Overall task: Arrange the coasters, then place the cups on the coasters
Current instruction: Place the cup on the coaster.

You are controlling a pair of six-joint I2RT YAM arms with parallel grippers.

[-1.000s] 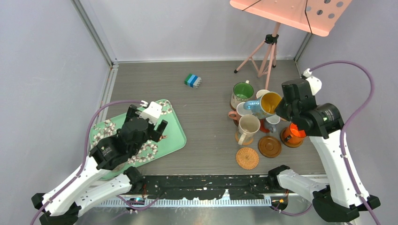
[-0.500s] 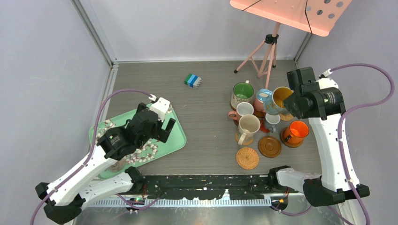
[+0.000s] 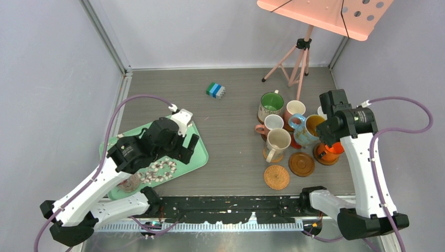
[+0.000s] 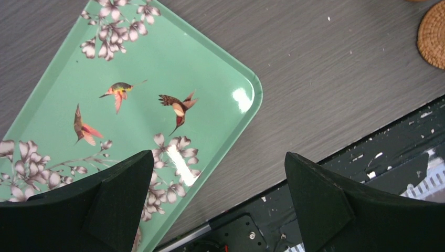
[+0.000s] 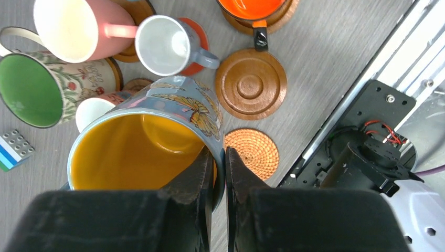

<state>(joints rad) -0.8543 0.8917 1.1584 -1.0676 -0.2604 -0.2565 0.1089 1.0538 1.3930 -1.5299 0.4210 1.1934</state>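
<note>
My right gripper [image 5: 219,164] is shut on the rim of a blue butterfly cup with a yellow inside [image 5: 139,152], held tilted above the cluster [image 3: 309,128]. Under it stand the green-inside cup [image 3: 271,105], a pink cup [image 3: 294,110], a small white cup [image 3: 273,122], a cream cup [image 3: 277,142] and an orange-inside cup [image 3: 329,149] on a coaster. A dark brown coaster [image 3: 301,164] and a wicker coaster [image 3: 276,177] lie bare near the front. My left gripper [image 3: 184,145] hangs open and holds nothing over the green tray [image 4: 157,79].
A blue-green toy block [image 3: 215,90] lies at the back centre. A pink music stand [image 3: 299,58] rises at the back right. Grey walls close in the table on three sides. The black base rail [image 3: 231,205] runs along the near edge.
My right arm has carried the yellow-inside cup first to the right, then toward the near side. The left arm has drifted a little to the right over the tray.
</note>
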